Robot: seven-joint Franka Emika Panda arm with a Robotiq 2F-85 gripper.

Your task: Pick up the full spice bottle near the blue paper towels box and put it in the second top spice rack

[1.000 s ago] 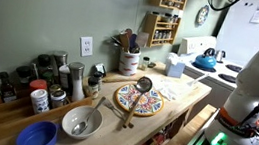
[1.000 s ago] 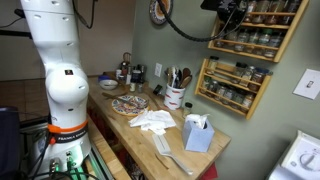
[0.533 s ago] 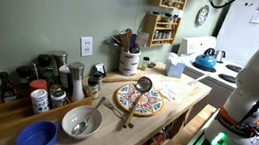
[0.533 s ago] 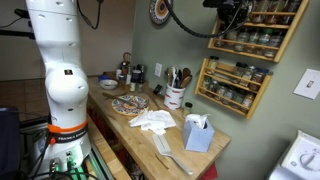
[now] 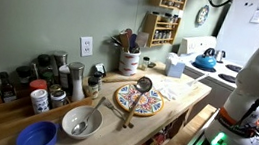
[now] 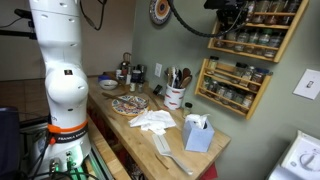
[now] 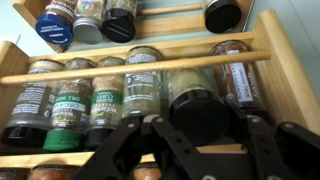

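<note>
The gripper (image 7: 203, 128) is up at the spice rack (image 6: 262, 35). Its fingers (image 7: 255, 140) are clenched on the spice bottle (image 7: 197, 100). The bottle is at a tier's front rail (image 7: 100, 68), with neighbouring jars (image 7: 142, 85) close on both sides, so side clearance is tight. The blue paper towels box (image 6: 198, 134) stands on the surface (image 6: 205, 158), well below.

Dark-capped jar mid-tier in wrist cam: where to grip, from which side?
Likely the round sides of the dark jar, from the open front of the spice rack, where the gripper faces it. The wooden rail crosses the row and neighbouring jars stand close beside it.
</note>
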